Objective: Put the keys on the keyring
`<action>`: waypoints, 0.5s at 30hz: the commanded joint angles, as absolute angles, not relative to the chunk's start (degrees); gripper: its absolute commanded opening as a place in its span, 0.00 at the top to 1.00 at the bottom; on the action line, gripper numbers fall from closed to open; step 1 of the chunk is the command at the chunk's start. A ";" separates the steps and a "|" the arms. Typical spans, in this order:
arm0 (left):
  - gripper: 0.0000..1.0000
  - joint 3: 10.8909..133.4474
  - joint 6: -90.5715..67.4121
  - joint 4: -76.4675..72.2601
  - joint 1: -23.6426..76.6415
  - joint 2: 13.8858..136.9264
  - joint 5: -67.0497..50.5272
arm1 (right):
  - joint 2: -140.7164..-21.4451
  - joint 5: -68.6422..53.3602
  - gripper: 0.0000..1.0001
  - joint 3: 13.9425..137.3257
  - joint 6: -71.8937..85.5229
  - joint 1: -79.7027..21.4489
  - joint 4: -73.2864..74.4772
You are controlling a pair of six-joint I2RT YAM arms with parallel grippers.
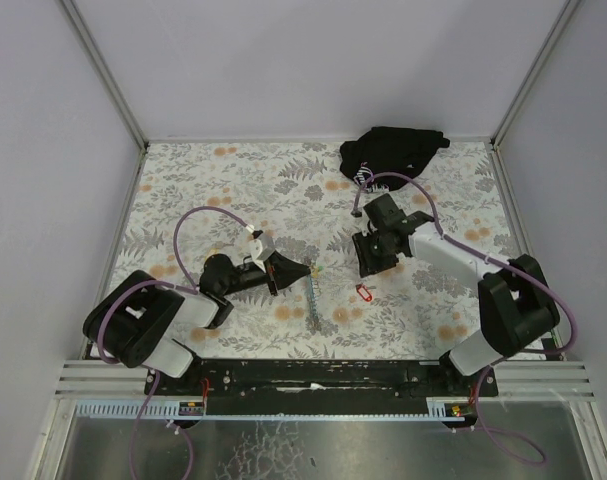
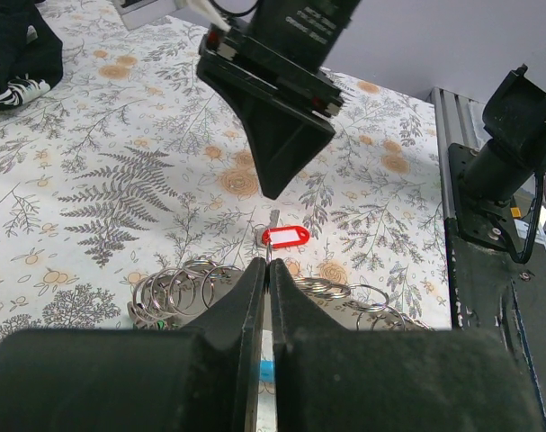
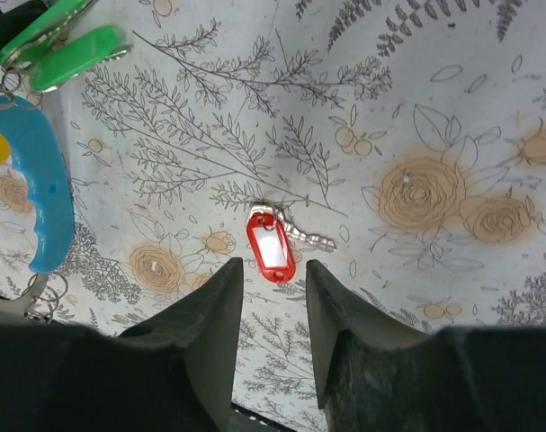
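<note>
A key with a red tag (image 3: 271, 247) lies flat on the flowered cloth, also seen in the top view (image 1: 363, 292) and in the left wrist view (image 2: 286, 237). My right gripper (image 3: 273, 267) hangs open just above it, one finger on each side of the tag and neither touching it. My left gripper (image 2: 269, 265) is shut on the keyring (image 2: 271, 253), and a thin metal bit pokes out between its tips. Several loose steel rings (image 2: 178, 286) and the strap's light-blue section (image 2: 266, 371) lie under its fingers. Green tags (image 3: 70, 52) show at the upper left of the right wrist view.
A black cloth bundle (image 1: 391, 152) sits at the table's far edge. The grey strap (image 1: 313, 295) runs toward the near edge between the two arms. The metal frame rail (image 1: 313, 375) borders the front, and the right arm's base (image 2: 502, 189) stands close by.
</note>
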State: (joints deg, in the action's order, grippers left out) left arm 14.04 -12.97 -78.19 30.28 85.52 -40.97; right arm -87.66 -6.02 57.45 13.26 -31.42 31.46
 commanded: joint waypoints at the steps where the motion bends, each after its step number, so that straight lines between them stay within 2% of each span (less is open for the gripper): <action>1: 1.00 15.42 -11.15 -78.72 30.75 83.79 -41.40 | -91.81 -16.31 0.61 62.74 8.88 -28.24 35.08; 5: 1.00 15.68 -10.49 -77.51 31.10 83.51 -41.20 | -96.57 -18.23 0.68 65.15 7.21 -27.17 36.02; 15: 1.00 16.16 -10.11 -76.77 31.61 83.52 -41.34 | -102.30 -19.96 0.69 65.10 6.16 -26.00 35.23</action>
State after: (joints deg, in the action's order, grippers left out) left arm 14.44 -11.51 -75.75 31.14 84.58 -40.97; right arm -102.19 -17.72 63.81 7.22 -26.74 34.63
